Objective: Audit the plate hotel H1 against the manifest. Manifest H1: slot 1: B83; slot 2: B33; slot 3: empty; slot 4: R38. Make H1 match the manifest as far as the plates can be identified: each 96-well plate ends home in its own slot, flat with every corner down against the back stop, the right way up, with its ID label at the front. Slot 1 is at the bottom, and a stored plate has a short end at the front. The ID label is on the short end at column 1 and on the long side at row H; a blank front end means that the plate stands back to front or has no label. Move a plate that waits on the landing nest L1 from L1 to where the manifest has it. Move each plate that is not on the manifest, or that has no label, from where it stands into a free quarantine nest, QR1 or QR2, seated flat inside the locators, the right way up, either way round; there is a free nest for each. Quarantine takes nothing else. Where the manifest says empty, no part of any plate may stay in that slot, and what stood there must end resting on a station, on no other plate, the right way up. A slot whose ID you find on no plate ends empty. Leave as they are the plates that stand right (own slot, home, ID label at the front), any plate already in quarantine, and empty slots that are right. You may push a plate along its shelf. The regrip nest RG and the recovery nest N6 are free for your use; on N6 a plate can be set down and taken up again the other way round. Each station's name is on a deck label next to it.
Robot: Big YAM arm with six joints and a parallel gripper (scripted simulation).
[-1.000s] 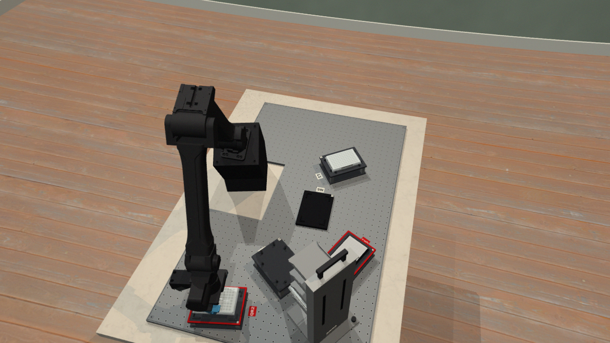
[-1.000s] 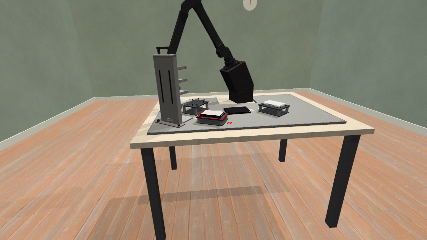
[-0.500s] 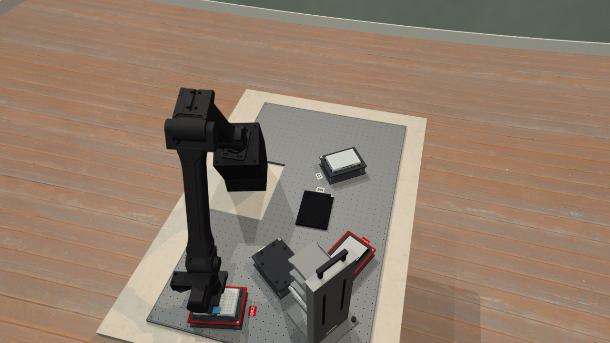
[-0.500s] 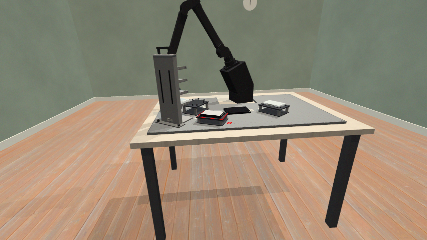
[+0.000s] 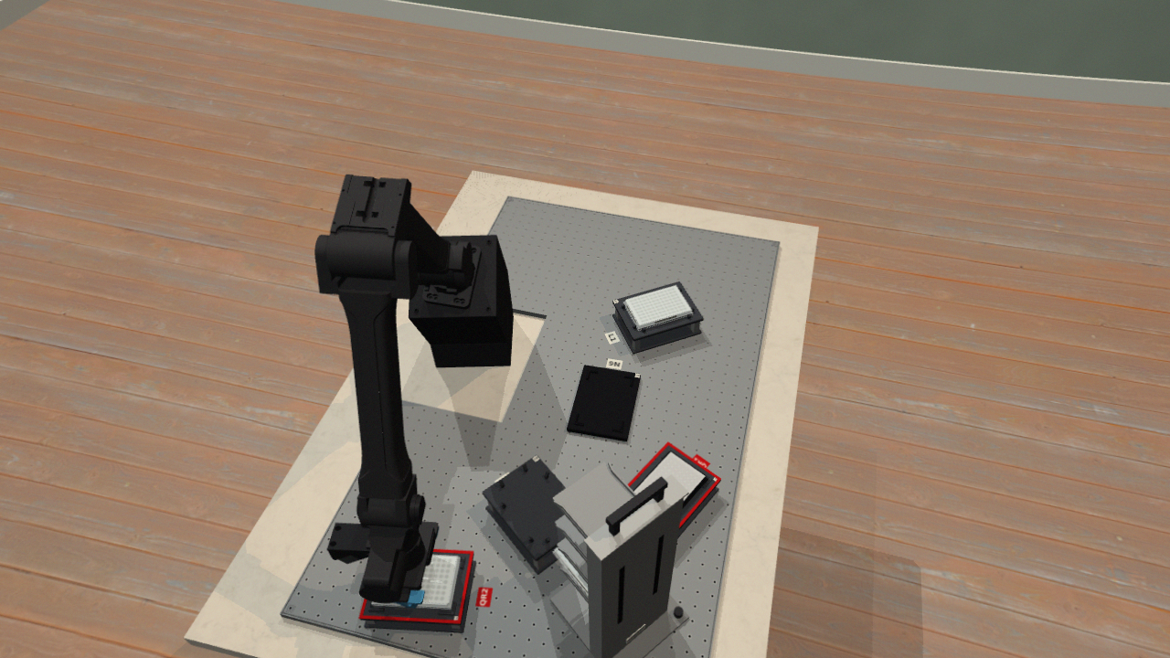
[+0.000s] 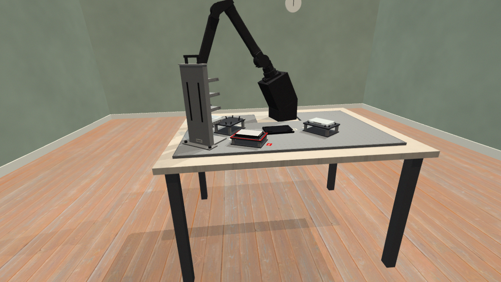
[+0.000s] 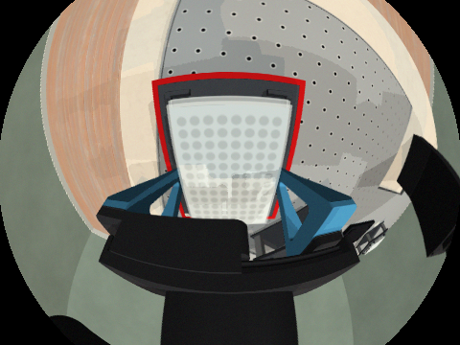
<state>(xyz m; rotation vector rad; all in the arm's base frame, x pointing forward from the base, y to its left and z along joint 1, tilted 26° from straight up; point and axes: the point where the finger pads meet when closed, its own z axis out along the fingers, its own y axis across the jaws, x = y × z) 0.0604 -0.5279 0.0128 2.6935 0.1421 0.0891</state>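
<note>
My gripper (image 5: 409,595) is low over the red-framed quarantine nest QR2 at the deck's near left corner. In the wrist view its blue fingers clasp the long sides of a clear 96-well plate (image 7: 225,153), wells up. The plate lies lengthwise inside the red frame (image 7: 226,80); I cannot tell whether it rests on the nest. No ID label shows on it. A second plate (image 5: 658,306) lies on the landing nest L1. The plate hotel H1 (image 5: 630,556) shows only its back and top, so its slots are mostly hidden.
Quarantine nest QR1 (image 5: 678,482) beside the hotel holds a plate (image 6: 248,134). The flat black recovery nest N6 (image 5: 605,400) and the pegged regrip nest RG (image 5: 523,503) are bare. The arm's base block (image 5: 462,302) stands at the deck's left edge.
</note>
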